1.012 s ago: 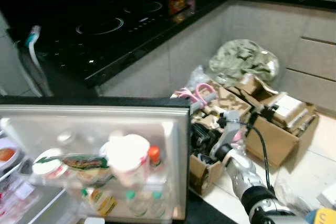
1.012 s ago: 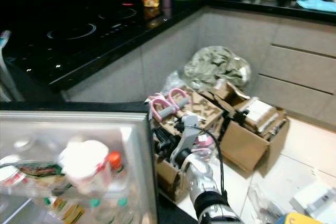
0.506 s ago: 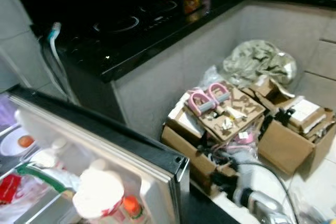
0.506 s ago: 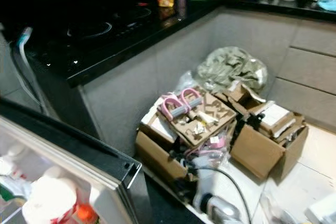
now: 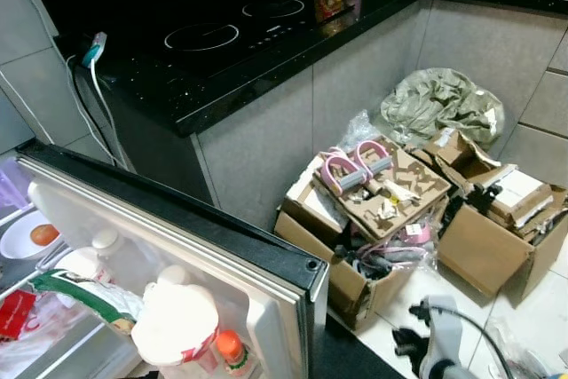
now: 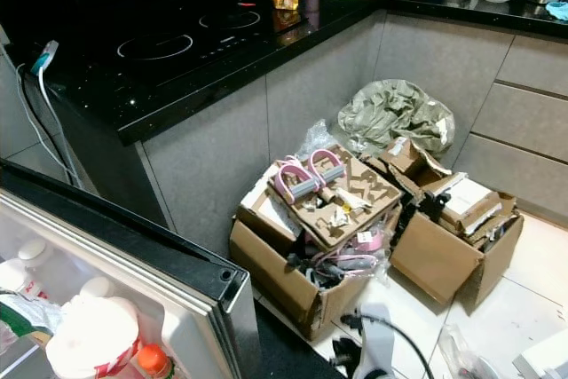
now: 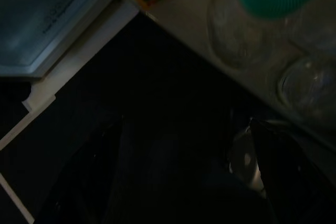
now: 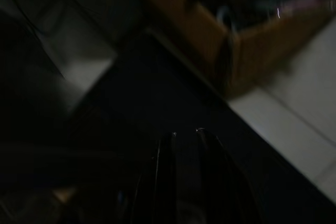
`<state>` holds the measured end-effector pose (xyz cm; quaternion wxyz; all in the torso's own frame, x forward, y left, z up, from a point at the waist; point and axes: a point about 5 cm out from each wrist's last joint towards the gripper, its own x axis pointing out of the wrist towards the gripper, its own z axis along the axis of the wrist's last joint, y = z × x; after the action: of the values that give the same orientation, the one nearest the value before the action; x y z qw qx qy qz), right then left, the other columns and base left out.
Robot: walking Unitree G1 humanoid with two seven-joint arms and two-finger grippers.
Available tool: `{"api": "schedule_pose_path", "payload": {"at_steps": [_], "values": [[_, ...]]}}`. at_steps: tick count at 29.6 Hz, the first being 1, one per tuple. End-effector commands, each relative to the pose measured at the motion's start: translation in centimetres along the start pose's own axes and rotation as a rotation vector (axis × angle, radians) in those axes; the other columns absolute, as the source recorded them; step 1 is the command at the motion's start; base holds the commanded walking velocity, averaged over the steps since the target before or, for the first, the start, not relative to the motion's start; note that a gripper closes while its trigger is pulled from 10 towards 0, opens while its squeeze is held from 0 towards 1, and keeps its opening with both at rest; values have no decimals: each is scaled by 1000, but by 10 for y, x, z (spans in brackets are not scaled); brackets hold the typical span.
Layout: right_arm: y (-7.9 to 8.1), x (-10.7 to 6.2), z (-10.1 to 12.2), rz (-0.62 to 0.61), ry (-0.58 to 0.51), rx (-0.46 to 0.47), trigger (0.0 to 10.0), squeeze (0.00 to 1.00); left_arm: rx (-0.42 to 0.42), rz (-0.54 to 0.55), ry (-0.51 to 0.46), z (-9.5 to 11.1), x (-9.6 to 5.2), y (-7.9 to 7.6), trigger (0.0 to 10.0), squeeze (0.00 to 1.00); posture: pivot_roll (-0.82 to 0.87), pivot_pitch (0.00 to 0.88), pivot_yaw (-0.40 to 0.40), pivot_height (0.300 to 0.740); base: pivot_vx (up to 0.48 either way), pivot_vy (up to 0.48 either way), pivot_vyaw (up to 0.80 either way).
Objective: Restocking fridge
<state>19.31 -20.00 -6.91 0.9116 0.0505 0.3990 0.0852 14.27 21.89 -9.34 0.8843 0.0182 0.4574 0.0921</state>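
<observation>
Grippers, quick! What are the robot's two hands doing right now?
Left gripper: too dark, cannot tell.
Right gripper: fingers close together, looks shut, holding nothing.

Glossy black hob [image 5: 222, 37], brown cardboard boxes [image 5: 484, 250], plastic-lined fridge door [image 5: 177, 255]

A black glossy countertop [image 6: 204, 59] runs along the back and turns a corner to the right, with an induction hob [image 6: 182, 37] set into it, its rings catching the light. Grey flat-fronted cabinets [image 6: 444, 68] stand under the countertop, with drawer fronts [image 6: 528, 113] on the right run. The wall [image 5: 40, 86] at the left end is tiled in grey, and a white cable [image 5: 89, 99] hangs down against it. The floor [image 6: 541, 264] has pale tiles. In the corner where the cabinets meet, open cardboard boxes [image 6: 355, 228] and a grey-green crumpled bag [image 6: 390, 117] sit on the floor.
</observation>
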Motion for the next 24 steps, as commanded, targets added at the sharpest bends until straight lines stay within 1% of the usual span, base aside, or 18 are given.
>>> {"api": "schedule_pose_path", "payload": {"at_steps": [1,2,3,5,7,9,12,18,21,24], "values": [[-1,-3,-10,-14,28,-40,10000,0,-18,37,10,3,1,10,10000,0,-56,69,14,734,0,0,0],[-1,-4,-12,-17,33,-43,10000,0,-18,37,9,5,1,10,10000,0,-54,69,14,734,0,0,0],[-3,-5,-16,-35,46,-44,10000,0,-18,37,15,-5,-2,11,10000,0,-50,69,17,734,0,0,0],[-5,-8,-22,-58,66,-52,10000,0,-15,34,23,-18,-6,12,10000,0,-49,70,19,734,0,0,644],[-6,-9,-25,-69,73,-51,10000,0,-12,30,24,-21,-8,12,10000,0,-49,71,21,734,0,0,800],[-6,-9,-25,-69,73,-51,10000,0,-12,30,24,-21,-8,12,10000,0,-49,71,21,734,0,0,800],[-8,-10,-27,-92,60,-31,10000,0,9,8,25,-22,-8,8,10000,0,-51,74,25,734,0,0,800],[-12,-10,-21,-130,29,-17,10000,0,25,-18,32,-22,-7,0,10000,0,-56,73,33,734,0,0,800],[-18,-11,-18,-168,20,-3,10000,0,46,-39,34,-23,-8,-5,10000,0,-57,70,35,734,0,0,800],[-21,-12,-18,-184,23,-2,10000,0,56,-48,35,-23,-8,-8,10000,0,-57,68,34,734,0,0,800]]}}
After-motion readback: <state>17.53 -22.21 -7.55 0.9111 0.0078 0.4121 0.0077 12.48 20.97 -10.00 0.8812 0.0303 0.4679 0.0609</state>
